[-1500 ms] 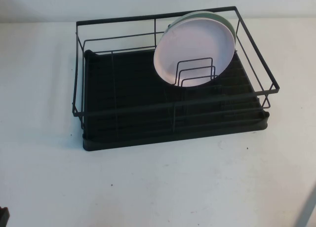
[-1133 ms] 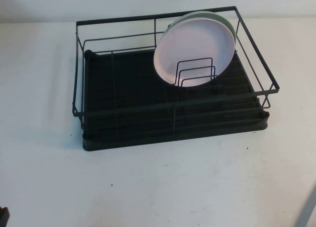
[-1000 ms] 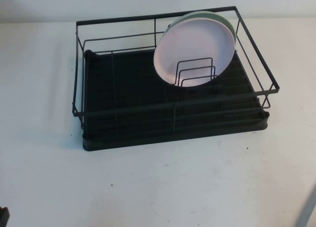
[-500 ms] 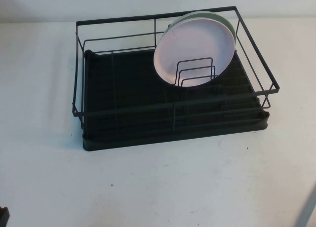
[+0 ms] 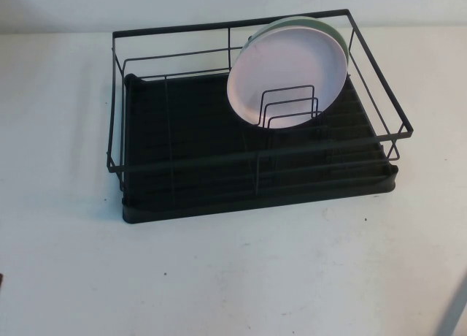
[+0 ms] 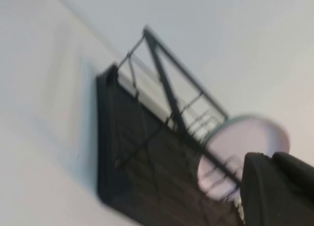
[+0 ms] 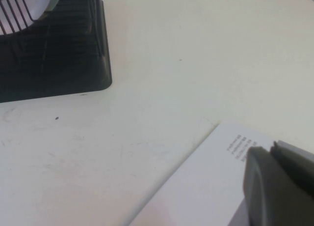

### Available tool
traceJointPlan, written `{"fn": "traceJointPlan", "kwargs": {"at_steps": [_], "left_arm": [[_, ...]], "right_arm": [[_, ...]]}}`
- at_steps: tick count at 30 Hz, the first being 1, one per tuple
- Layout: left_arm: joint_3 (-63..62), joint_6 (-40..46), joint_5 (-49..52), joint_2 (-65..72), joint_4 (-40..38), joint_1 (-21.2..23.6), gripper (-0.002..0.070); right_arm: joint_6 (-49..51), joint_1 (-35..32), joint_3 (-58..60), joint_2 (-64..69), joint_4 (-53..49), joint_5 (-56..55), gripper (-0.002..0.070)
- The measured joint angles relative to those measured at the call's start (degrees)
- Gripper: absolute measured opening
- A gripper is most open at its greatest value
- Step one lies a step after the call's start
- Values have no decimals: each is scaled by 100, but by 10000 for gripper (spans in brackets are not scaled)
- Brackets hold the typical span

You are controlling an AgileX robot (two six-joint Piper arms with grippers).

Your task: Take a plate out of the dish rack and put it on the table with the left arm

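The pale pink plate [image 5: 287,69] stands on edge in the wire dividers at the back right of the black dish rack [image 5: 226,25], with a light teal plate [image 5: 332,31] right behind it. The rack rests on the white table [image 5: 233,277]. My left gripper [image 6: 272,159] is out of the high view; its wrist view shows its fingers together and empty, well short of the rack [image 6: 142,152] and plate [image 6: 245,137]. My right gripper [image 7: 271,148] is shut and empty, low over a white panel, away from the rack's corner [image 7: 59,54].
A white printed panel [image 7: 206,186] lies under the right gripper at the table's near right. A grey strip of the panel's edge [image 5: 458,307] shows at the high view's bottom right corner. Bare table surrounds the rack on all sides.
The dark corner of the left arm at the bottom left of the high view has slipped almost out of sight. Rack and plates have not moved.
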Motion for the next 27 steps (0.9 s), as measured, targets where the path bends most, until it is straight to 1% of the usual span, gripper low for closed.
{"fn": "traceJointPlan", "kwargs": {"at_steps": [3,6,10,12,14,17,20,22,24,27], "left_arm": [[0,135,-462,0,-187,0,-3],[0,145,-696,0,-249,0,-3],[0,32,-797,0,-314,0,-3],[0,70,-628,0,-292,0,-3],[-176,335,12,57,-97,10,-3],[-1071,1050,1536,713,532,10,-3],[-2447,1779,2967,1711,1273,10,-3],[-3355,2393,3879,2462,1617,10,-3],[-4086,2999,4497,3096,1763,10,-3],[-5078,4006,5119,4049,1695,10,-3]], "right_arm": [[0,0,0,0,0,0,-18],[0,0,0,0,0,0,-18],[0,0,0,0,0,0,-18],[0,0,0,0,0,0,-18],[0,0,0,0,0,0,-18],[0,0,0,0,0,0,-18],[0,0,0,0,0,0,-18],[0,0,0,0,0,0,-18],[0,0,0,0,0,0,-18],[0,0,0,0,0,0,-18]]}}
